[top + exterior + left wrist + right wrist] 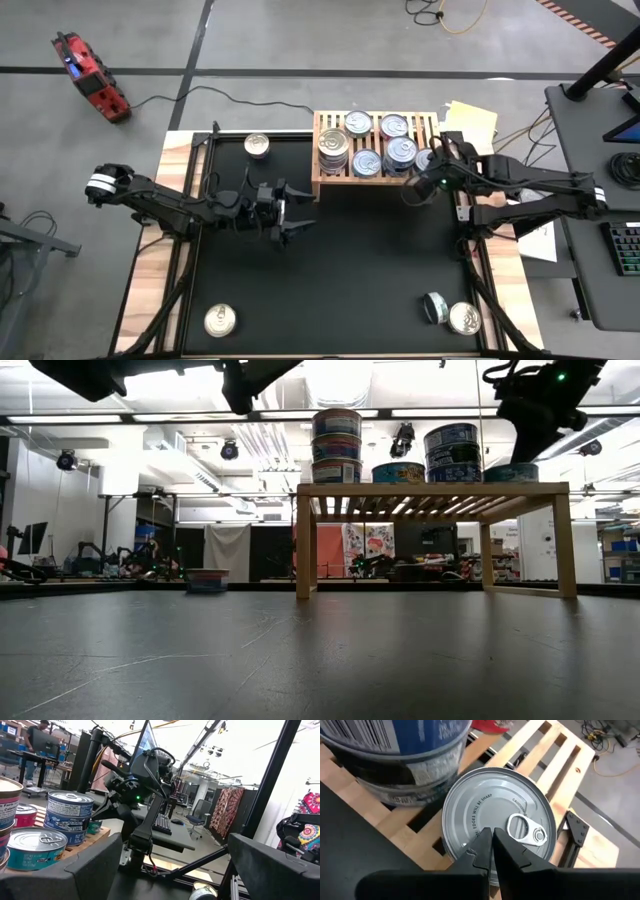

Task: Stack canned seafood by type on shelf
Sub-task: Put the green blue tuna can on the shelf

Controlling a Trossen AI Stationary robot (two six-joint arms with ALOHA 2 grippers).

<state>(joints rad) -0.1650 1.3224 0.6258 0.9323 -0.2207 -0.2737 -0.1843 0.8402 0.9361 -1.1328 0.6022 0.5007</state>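
Right gripper (492, 851): fingers pressed together, empty, tips over a silver can (497, 820) at the shelf's (322, 182) right end
Cans: flat, silver pull-tab lids; blue stack (452, 453) labels show only from table level
Left gripper (296, 212): wide open, empty, above the mat (340, 280)

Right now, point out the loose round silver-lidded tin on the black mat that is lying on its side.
The tipped tin near the mat's front right corner, touching an upright tin; the other loose tins sit flat, lids up.
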